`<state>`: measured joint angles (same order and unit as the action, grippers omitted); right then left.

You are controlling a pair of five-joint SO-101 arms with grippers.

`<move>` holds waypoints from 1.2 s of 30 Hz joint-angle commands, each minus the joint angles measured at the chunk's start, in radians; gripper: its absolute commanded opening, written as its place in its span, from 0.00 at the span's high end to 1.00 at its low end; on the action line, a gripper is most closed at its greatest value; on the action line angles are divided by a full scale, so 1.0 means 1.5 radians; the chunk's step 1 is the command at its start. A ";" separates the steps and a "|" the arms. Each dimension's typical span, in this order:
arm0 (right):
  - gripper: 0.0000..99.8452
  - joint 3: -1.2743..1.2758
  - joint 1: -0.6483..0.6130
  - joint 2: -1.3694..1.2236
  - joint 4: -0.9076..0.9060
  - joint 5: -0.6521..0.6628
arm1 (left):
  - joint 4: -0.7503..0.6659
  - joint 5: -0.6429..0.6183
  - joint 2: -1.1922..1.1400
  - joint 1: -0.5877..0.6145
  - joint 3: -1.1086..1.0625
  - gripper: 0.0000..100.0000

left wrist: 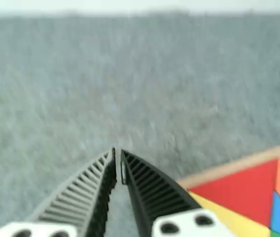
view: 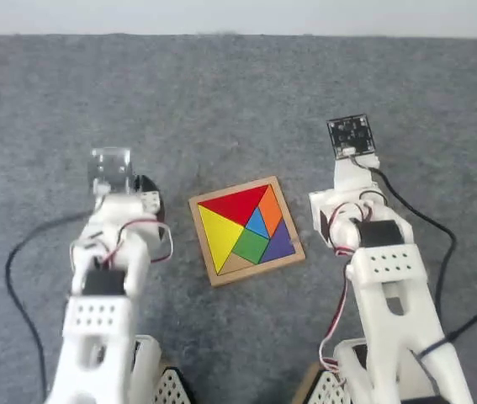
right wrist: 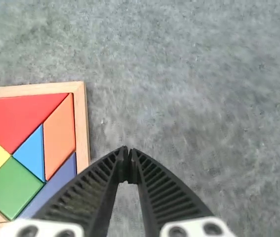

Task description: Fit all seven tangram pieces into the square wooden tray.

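High view, tray: the square wooden tray [view: 259, 268] lies flat and slightly askew on the grey cloth [view: 238, 93]. It sits between the left arm [view: 108, 252] and the right arm [view: 377, 252], apart from both.
High view, pieces: the red triangle [view: 236, 204], yellow triangle [view: 214, 236], orange piece [view: 270, 210], blue triangle [view: 257, 223], green square [view: 251, 246] and purple piece [view: 278, 241] sit flush inside the tray. A pale wood-coloured patch [view: 231, 265] fills the remaining corner, and I cannot tell whether it is a piece or bare tray floor.
Left wrist view, left gripper [left wrist: 117, 153]: clenched with its tips meeting and nothing between them, over bare cloth.
Left wrist view, tray: one corner of the tray lies beside the gripper on the side toward the right arm, clear of the fingers. The red, yellow, orange and blue pieces show in it.
Right wrist view, right gripper [right wrist: 128, 150]: pressed together at the tips, holding nothing, over the cloth.
Right wrist view, tray: the tray lies close beside the gripper on the side toward the left arm. Red, orange, blue, yellow, green and purple are seated inside its rim.
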<state>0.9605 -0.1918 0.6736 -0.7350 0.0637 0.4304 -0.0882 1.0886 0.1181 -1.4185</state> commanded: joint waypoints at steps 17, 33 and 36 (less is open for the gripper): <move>0.98 0.477 -0.090 0.735 0.273 0.061 | 0.200 0.075 0.482 0.002 -0.175 0.98; 0.98 0.482 -0.084 0.744 0.290 0.057 | 0.550 0.125 0.481 0.001 -0.175 0.98; 0.98 0.482 -0.088 0.745 0.295 0.061 | 0.550 0.125 0.481 0.001 -0.175 0.98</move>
<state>1.6663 -0.3222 1.7752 -0.3191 0.1619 1.2482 0.0898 1.7960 0.1151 -1.6947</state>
